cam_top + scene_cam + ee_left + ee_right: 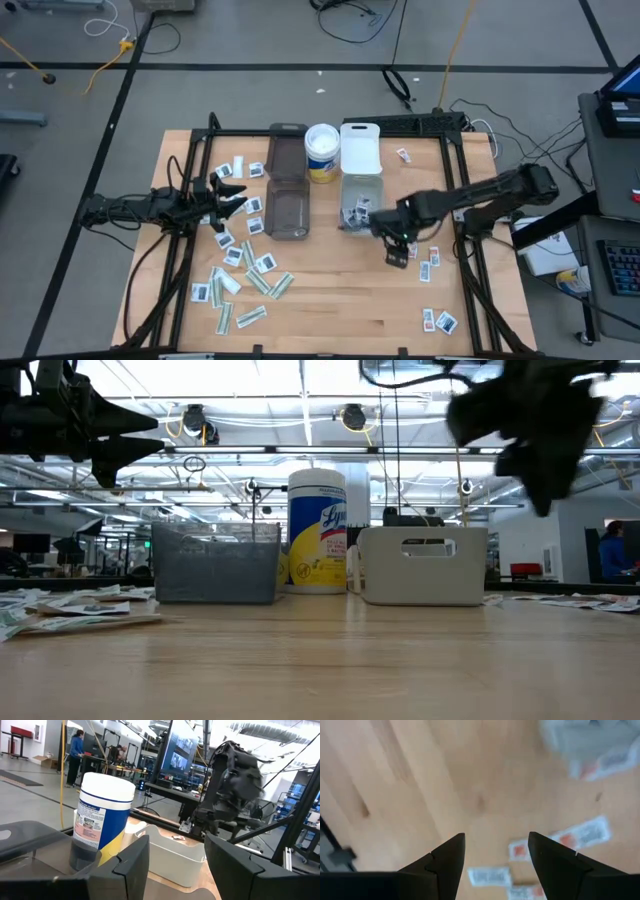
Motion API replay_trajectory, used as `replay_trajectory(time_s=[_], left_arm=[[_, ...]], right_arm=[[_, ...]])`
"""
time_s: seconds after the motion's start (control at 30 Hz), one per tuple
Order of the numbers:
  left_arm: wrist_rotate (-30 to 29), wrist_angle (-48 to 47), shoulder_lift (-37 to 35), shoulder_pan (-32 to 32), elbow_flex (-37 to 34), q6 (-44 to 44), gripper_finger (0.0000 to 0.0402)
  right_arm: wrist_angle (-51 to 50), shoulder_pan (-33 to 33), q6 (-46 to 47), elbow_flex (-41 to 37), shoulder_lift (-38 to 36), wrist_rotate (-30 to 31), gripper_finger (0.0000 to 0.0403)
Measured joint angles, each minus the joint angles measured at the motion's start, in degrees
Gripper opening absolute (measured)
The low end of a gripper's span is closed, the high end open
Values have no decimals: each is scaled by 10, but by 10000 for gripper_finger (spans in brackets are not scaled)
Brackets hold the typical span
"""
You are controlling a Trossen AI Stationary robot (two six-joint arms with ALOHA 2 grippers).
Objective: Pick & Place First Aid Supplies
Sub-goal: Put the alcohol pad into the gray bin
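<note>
The left pincer [232,195] hangs above the left side of the desk [340,300]. Its two fingers are spread apart and nothing is between them. Small packets [240,268] lie all around and below it on the wood, white squares and thin pale strips. A few more sit just past its tip, toward the smoky bin [287,210]. Beyond that bin stand a round tub of wipes [322,152] and a white lid [360,148].

Next comes the clear bin [358,200]. It already holds some packets.

The right pincer [397,250] is just beside that bin, on the side away from the left arm. It points down at the desk. Its fingers are spread too, and it holds nothing. In the right wrist view, bare wood shows between the fingers.

A few white packets with red marks [432,256] lie close to the right pincer, on its outer side, away from the clear bin. One of them is a long one, and its long side runs slanted on the wood. I think the right arm is the nearer one for these, but the next move is likely a long swing toward the front of the desk, to the two packets there. The pile near the left pincer is well apart from the right arm.

Two more packets [438,320] lie near the front corner of the desk.
</note>
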Motion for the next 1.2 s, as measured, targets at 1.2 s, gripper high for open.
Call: replay_trajectory(time_s=[1.2], left_arm=[[0,0,0,0,0,0,196]], right_arm=[[89,476,460,-35,28,-1,212]])
